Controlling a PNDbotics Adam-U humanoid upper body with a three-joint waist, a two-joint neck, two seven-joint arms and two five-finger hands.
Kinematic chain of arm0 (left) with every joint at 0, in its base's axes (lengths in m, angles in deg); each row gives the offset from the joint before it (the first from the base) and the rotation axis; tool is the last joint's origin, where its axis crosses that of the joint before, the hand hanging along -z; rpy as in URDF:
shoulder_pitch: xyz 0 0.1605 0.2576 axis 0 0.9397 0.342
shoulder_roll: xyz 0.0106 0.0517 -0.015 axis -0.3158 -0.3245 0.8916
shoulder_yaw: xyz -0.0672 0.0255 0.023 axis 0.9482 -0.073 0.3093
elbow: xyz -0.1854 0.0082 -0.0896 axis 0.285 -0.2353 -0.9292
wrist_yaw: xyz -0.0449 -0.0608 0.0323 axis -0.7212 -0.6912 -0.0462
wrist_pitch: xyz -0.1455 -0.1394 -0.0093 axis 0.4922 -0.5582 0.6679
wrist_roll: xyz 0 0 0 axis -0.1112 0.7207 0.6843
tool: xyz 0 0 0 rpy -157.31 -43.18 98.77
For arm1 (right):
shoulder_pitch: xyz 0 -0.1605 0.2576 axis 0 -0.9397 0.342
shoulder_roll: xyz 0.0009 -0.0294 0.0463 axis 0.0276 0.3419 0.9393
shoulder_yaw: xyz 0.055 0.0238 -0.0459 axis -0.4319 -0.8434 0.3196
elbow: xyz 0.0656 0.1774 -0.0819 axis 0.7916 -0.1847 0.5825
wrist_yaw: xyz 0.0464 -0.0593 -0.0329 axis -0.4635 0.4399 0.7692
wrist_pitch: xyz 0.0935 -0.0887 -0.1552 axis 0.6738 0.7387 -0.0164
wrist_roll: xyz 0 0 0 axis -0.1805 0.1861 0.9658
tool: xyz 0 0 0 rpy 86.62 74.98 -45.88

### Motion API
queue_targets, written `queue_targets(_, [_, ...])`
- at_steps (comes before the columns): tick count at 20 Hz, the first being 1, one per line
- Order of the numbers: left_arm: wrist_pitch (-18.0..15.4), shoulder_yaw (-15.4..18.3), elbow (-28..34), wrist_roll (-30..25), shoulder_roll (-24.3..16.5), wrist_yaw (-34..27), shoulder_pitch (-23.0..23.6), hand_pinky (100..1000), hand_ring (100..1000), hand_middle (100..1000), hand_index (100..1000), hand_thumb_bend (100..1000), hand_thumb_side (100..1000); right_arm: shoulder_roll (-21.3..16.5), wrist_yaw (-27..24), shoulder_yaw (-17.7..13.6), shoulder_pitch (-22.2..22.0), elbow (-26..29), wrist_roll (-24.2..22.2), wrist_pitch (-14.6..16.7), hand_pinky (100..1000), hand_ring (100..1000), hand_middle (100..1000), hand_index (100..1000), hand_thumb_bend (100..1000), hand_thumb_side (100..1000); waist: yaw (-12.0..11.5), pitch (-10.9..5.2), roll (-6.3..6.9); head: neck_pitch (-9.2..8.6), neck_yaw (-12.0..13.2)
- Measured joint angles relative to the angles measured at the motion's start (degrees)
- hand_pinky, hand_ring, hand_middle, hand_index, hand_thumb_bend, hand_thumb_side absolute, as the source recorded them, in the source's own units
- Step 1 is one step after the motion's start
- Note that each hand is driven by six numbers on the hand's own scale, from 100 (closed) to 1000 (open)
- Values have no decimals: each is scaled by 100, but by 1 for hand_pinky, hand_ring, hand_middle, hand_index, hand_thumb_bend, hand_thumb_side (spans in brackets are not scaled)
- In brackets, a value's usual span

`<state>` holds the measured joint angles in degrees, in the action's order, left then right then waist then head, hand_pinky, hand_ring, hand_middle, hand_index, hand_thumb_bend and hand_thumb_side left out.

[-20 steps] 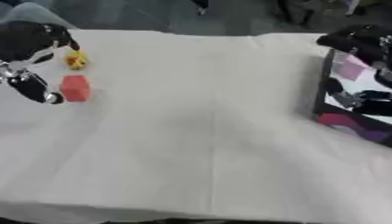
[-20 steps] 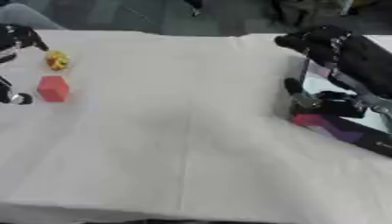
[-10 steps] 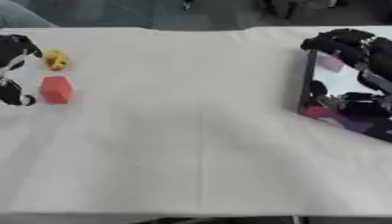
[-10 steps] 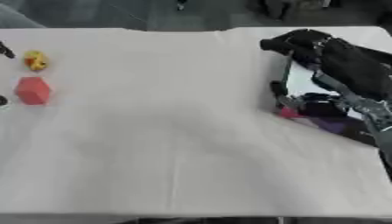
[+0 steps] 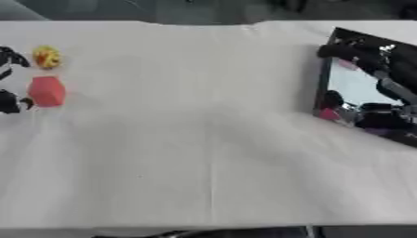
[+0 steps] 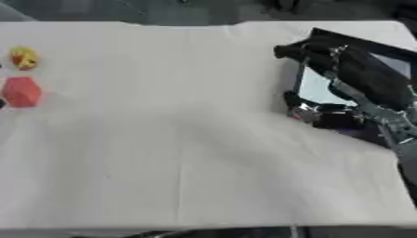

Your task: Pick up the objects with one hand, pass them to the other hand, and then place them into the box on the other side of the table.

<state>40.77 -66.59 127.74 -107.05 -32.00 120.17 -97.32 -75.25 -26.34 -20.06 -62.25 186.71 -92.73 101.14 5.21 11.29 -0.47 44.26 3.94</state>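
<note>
- Table (image 5: 204, 139) covered with a white cloth, creased down the middle.
- Red block (image 5: 46, 91) sits on the cloth near the left edge, upright, nothing holding it.
- Small yellow object (image 5: 47, 56) lies just beyond the red block, apart from it; shape too blurred to name.
- Left hand (image 5: 10, 100) shows only as dark fingertips at the left edge, one part just beside the red block, another near the yellow object. Cannot tell whether its fingers are spread or curled.
- Black box (image 6: 358, 46) stands at the right side of the table, open side facing up, pale floor inside.
- Right hand (image 6: 326, 58) is over the box, fingers spread open, pointing left across it. Can't tell if they're clamped on anything.
- Something pink or red (image 5: 329, 114) shows at the box's near left corner; can't make out what.
</note>
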Motion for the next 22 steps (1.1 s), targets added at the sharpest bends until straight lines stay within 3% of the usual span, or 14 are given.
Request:
queue_targets(18, [434,-157,-499,1001,458,258,-100,807,725,763,803,399,107,96,-61,-1,-50,0,-36,13,825,815,782,990,100,212,134,133,-34,0,0])
queue_targets(20, [440,-178,-540,1043,490,301,-104,791,677,706,757,364,114,97,-62,-1,-53,0,-42,10,825,815,782,991,100,212,139,134,-34,0,-1])
queue_targets(22, [427,-178,-558,1046,497,335,-112,773,615,616,693,227,128,97,-62,-1,-55,0,-46,7,825,815,782,991,100,213,139,134,-35,0,-3])
